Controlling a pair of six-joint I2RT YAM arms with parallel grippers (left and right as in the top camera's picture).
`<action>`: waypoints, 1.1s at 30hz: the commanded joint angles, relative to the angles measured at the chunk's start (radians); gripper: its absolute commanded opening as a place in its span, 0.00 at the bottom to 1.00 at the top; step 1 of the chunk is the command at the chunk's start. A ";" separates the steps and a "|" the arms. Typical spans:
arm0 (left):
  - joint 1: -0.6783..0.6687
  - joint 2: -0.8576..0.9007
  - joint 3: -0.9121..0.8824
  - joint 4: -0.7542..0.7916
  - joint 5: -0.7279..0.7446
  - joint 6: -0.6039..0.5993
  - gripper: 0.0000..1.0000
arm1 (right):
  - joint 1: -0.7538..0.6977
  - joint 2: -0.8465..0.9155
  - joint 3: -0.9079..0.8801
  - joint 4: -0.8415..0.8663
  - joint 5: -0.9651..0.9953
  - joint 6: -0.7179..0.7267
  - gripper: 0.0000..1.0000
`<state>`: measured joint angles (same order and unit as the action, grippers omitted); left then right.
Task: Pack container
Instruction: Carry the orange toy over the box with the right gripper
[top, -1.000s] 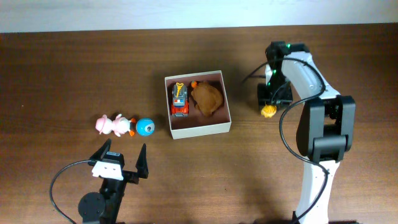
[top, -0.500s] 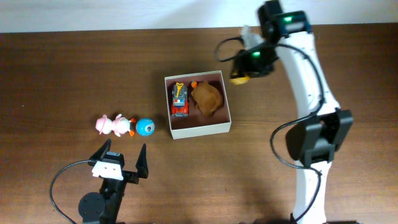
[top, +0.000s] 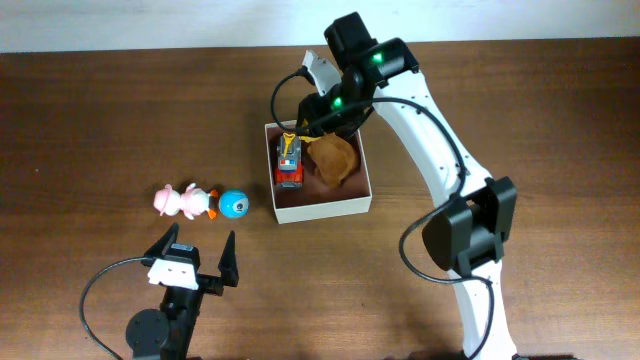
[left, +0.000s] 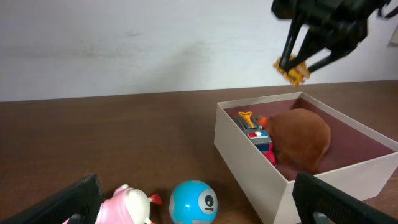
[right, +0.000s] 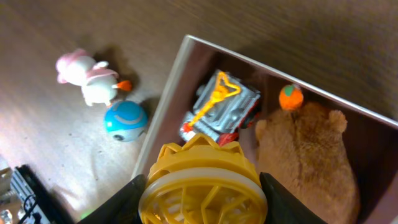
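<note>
My right gripper (right: 203, 198) clamps a ribbed yellow plastic toy (right: 202, 167) above the square white-walled container (top: 322, 208) mid-table; only my wrist view shows its lattice. My left gripper (top: 200, 245) gapes wide.

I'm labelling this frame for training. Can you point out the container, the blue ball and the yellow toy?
container (top: 322, 209): overhead view, on its near white wall.
blue ball (top: 233, 204): overhead view, middle of the ball.
yellow toy (right: 202, 186): right wrist view, on its round ribbed face.

Right fingers (left: 290, 42) hold a yellow toy (left: 291, 71) above the container (left: 245, 155).
</note>
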<state>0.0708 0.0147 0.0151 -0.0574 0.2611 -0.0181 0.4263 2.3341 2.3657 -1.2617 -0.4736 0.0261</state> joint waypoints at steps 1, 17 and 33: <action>-0.005 -0.009 -0.006 -0.003 -0.004 0.012 1.00 | -0.005 0.051 0.007 0.004 -0.016 0.016 0.51; -0.005 -0.009 -0.006 -0.003 -0.004 0.012 1.00 | 0.011 0.091 0.007 0.001 -0.016 0.015 0.70; -0.005 -0.009 -0.006 -0.003 -0.004 0.012 1.00 | 0.053 0.048 0.007 -0.190 0.097 -0.003 0.19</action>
<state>0.0708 0.0147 0.0151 -0.0574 0.2611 -0.0181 0.4431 2.4184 2.3657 -1.4475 -0.4355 0.0319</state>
